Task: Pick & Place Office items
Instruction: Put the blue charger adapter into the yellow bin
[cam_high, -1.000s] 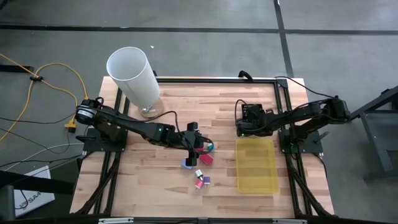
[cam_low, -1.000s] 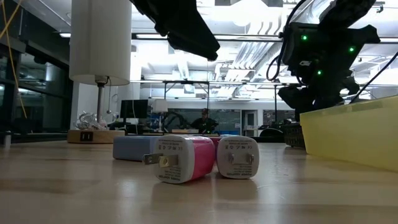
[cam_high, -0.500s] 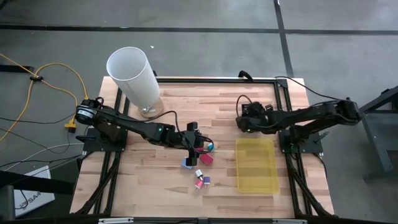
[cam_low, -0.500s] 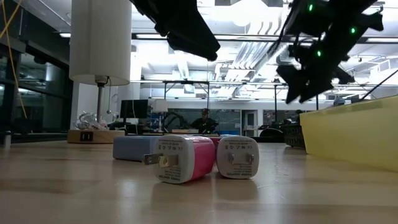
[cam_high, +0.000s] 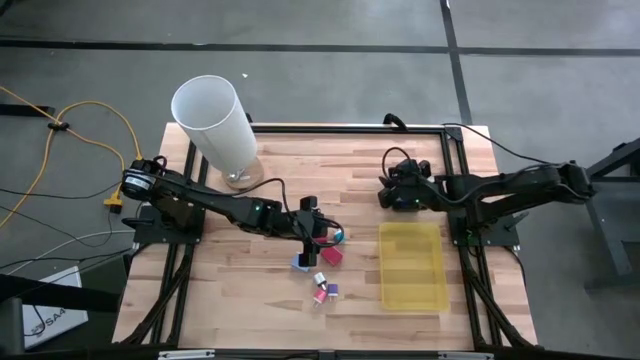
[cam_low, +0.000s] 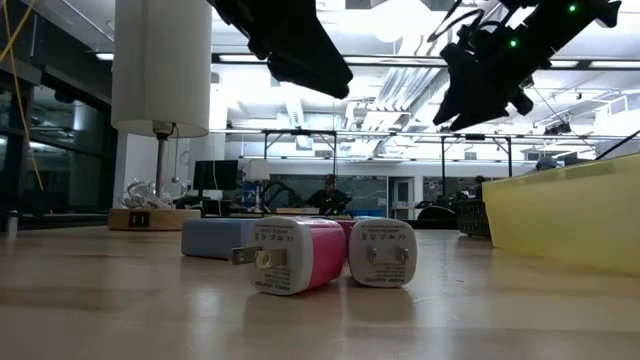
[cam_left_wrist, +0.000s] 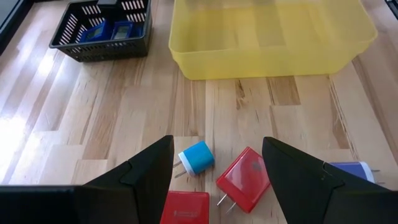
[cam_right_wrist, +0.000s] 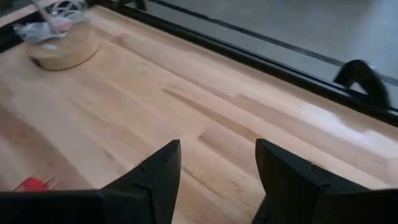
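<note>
The office items lie in a loose cluster mid-table. The left wrist view shows a cyan plug block (cam_left_wrist: 198, 157), two red ones (cam_left_wrist: 245, 178) (cam_left_wrist: 185, 208) and a blue one (cam_left_wrist: 351, 169). The low view shows a pink block (cam_low: 290, 255), a white one (cam_low: 385, 252) and a blue one (cam_low: 215, 238) resting on their sides. My left gripper (cam_high: 308, 228) (cam_left_wrist: 217, 142) hovers open above the cluster, its fingers either side of the cyan block without touching it. My right gripper (cam_high: 392, 192) (cam_right_wrist: 217, 144) is open, raised above the table beyond the tray's far end.
A yellow translucent tray (cam_high: 412, 265) (cam_left_wrist: 270, 37) sits on the table's right half. A black basket (cam_left_wrist: 102, 31) with blue pieces stands past its far end, under the right gripper. A tall white cylinder (cam_high: 215, 125) on a round wooden base (cam_right_wrist: 62, 43) occupies the far left.
My right gripper has risen from low beside the tray's far end and tipped from pointing steeply down to a slant, with its arm stretching out. The left arm and the items have stayed put.
</note>
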